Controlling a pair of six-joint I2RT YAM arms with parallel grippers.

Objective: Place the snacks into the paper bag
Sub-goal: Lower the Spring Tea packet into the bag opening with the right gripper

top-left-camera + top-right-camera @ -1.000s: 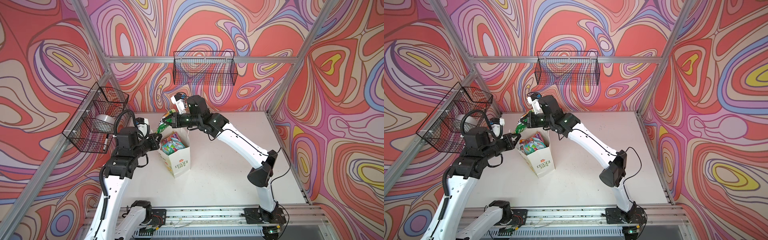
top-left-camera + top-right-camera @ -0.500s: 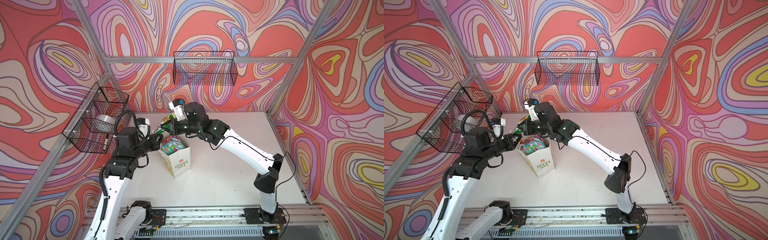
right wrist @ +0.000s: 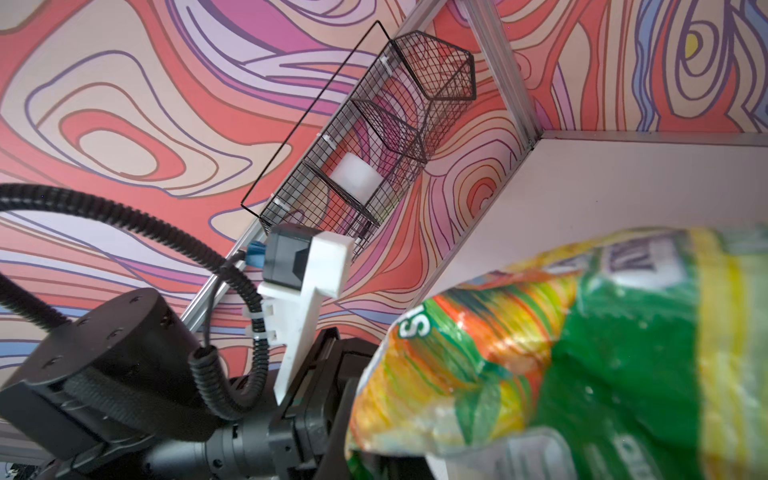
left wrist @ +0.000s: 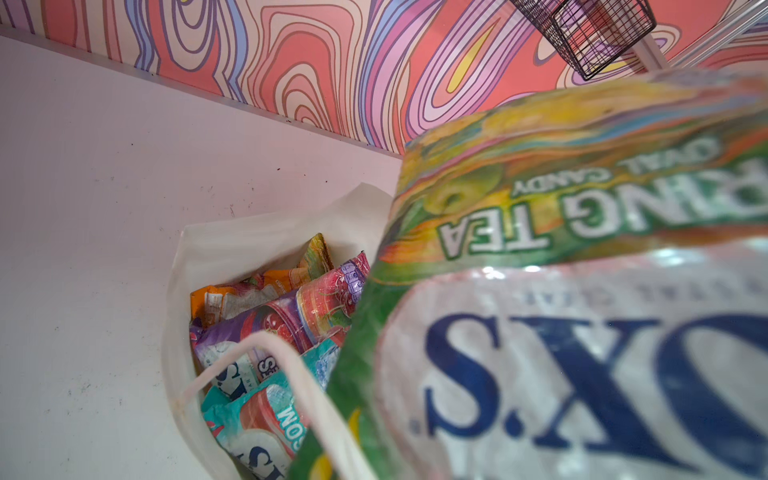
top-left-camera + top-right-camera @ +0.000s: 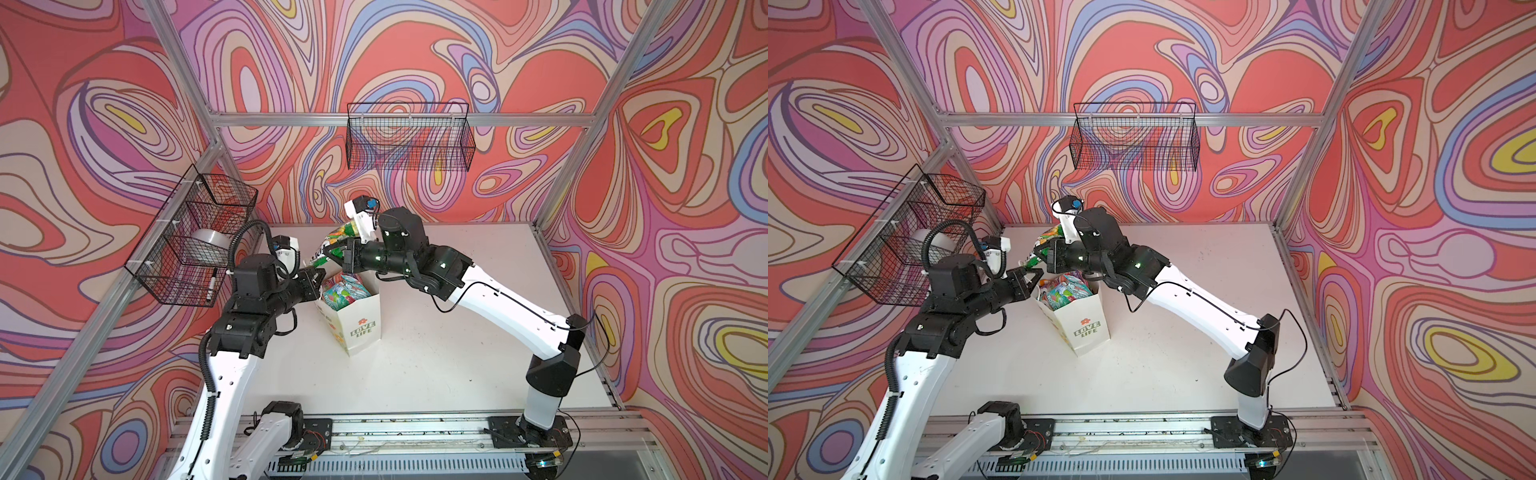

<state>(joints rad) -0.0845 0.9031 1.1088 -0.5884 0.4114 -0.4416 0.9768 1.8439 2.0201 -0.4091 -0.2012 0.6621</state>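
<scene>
**Both top views, near to far.** On the white tabletop (image 5: 436, 365), at about 9 o'clock from its centre, stands the white upright paper gift bag (image 5: 359, 328). Its mouth is open and filled almost to the rim with glossy teal, purple and orange plastic packets (image 5: 345, 291).

Just beyond, above the bag's 11 o'clock rim, a glossy green flat plastic packet (image 5: 337, 236) marked "FOX'S" hangs clear of the mouth. The left end effector (image 5: 319, 275) appears clenched at the bag's rim, and the right end effector (image 5: 337, 253) is clenched on the packet higher up. The packet's long axis runs from 7 to 1 o'clock, tilted, with the upper end leaning away from the bag.

The step in hand is judged to be inserting this packet. The next move calls for the packet to swing toward 5 o'clock and go down narrow edge first.

Farthest away, black wire baskets hang on the walls at 9 o'clock (image 5: 187, 249) and 12 o'clock (image 5: 409, 137).
</scene>
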